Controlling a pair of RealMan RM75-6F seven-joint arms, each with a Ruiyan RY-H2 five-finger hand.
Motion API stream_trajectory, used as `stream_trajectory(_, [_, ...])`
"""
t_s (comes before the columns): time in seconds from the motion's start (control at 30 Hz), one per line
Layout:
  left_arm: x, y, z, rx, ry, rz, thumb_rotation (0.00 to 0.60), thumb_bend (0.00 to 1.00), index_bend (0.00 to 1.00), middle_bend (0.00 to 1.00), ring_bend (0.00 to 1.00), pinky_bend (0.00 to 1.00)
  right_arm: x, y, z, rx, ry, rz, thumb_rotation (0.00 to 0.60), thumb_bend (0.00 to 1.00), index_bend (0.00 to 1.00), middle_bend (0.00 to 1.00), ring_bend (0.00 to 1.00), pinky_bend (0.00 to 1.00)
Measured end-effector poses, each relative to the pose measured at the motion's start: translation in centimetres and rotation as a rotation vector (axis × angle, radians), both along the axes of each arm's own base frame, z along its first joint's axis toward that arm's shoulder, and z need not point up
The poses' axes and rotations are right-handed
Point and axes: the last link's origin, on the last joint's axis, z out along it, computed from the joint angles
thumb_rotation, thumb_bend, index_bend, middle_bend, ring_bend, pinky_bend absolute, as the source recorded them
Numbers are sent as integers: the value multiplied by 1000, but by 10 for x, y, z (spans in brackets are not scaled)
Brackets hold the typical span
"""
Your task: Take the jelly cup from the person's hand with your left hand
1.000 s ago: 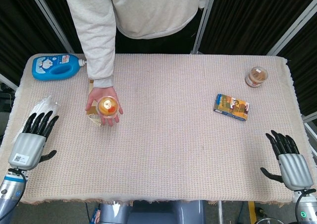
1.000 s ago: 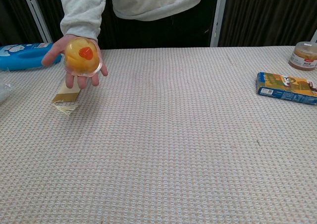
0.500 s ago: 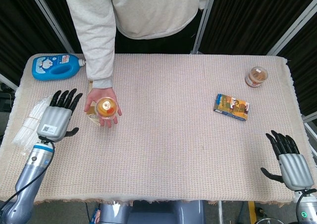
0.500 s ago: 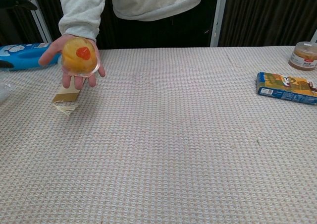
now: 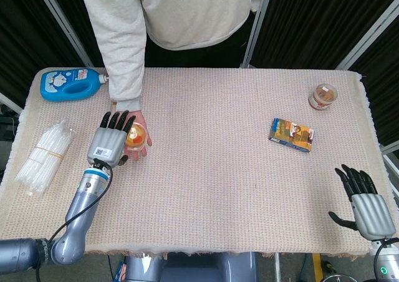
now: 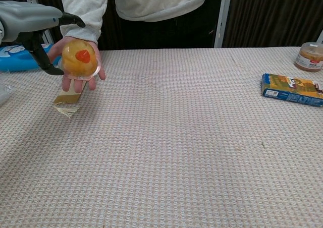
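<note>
The jelly cup (image 5: 136,138) (image 6: 79,59), clear with yellow jelly and a red piece, rests on the person's upturned palm (image 5: 141,125) (image 6: 81,79) at the table's left. My left hand (image 5: 108,143) (image 6: 31,20) hovers just left of the cup at about its height, fingers spread, thumb under and fingers over the cup's near side; I see no grip on it. My right hand (image 5: 364,204) rests open near the front right table edge, holding nothing; the chest view does not show it.
A blue detergent bottle (image 5: 70,84) (image 6: 19,56) lies at the back left. A bundle of clear straws (image 5: 43,154) lies left of my arm. A tan packet (image 6: 66,101) sits under the person's hand. A snack box (image 5: 292,135) (image 6: 293,89) and jar (image 5: 322,97) (image 6: 309,56) stand right.
My left hand has moved from the front left edge right and forward, to beside the cup. The person's hand shifted slightly. The right hand has not moved.
</note>
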Motion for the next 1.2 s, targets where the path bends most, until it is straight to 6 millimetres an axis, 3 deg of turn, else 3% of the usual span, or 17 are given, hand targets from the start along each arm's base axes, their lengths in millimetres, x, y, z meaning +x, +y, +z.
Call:
stream_trajectory(0.27, [2, 12, -6, 35, 43, 22, 600, 260, 92, 0, 0, 32, 0, 0, 0, 1, -2, -4, 600, 97, 55, 0, 0, 0])
stream_trajectory(0.43, [0, 16, -11, 40, 52, 36, 600, 289, 266, 20, 15, 115, 0, 0, 0, -1, -1, -4, 600, 97, 55, 0, 0, 0])
stream_trajectory(0.53, [-4, 17, -15, 47, 65, 43, 600, 328, 344, 134, 119, 218, 0, 0, 0, -1, -1, -6, 600, 96, 55, 0, 0, 0])
stream_trajectory(0.63, [-6, 19, -18, 63, 70, 43, 600, 402, 544, 345, 313, 395, 0, 0, 0, -2, -1, -5, 600, 97, 55, 0, 0, 0])
stream_trajectory(0.73, [-4, 20, -19, 85, 49, 28, 600, 462, 677, 467, 423, 474, 0, 0, 0, -2, -1, -7, 600, 97, 55, 0, 0, 0])
stream_trajectory(0.93, [4, 20, -15, 139, 8, -49, 600, 516, 773, 542, 486, 520, 0, 0, 0, -1, 0, -6, 600, 97, 55, 0, 0, 0])
stream_trajectory(1.2, [14, 7, -1, 173, -92, -173, 600, 538, 788, 551, 492, 523, -1, 0, 1, -3, 0, -8, 600, 98, 55, 0, 0, 0])
